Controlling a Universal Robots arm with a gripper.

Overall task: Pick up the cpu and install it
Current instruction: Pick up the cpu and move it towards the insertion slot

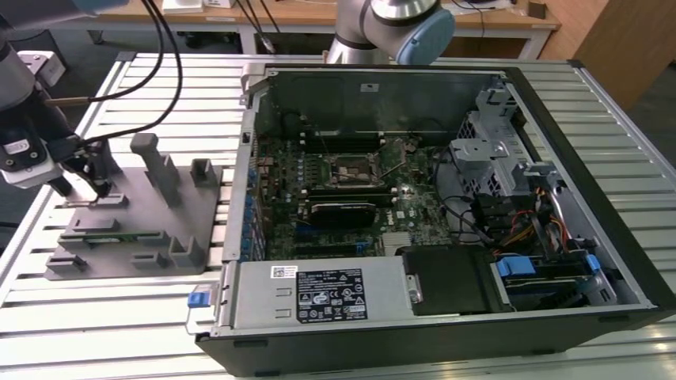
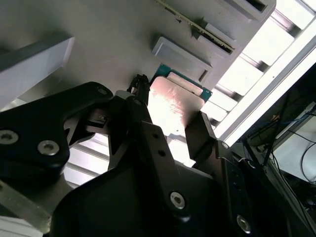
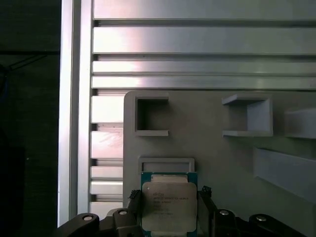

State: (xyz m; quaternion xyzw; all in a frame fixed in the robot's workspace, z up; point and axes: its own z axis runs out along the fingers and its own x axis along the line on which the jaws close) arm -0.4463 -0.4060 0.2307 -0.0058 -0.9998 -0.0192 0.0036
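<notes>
Cpu is held between the two parted fingers.

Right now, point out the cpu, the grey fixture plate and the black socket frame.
cpu (image 3: 169,206), first wrist view, middle of its metal top.
grey fixture plate (image 3: 222,163), first wrist view, bare flat surface.
black socket frame (image 1: 354,169), exterior view, its middle.

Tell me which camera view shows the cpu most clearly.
The first wrist view: the cpu is held with its metal top facing the camera, above the grey fixture. The second wrist view shows it slanted, partly hidden behind the gripper. In the exterior view it is too small to tell.
</notes>
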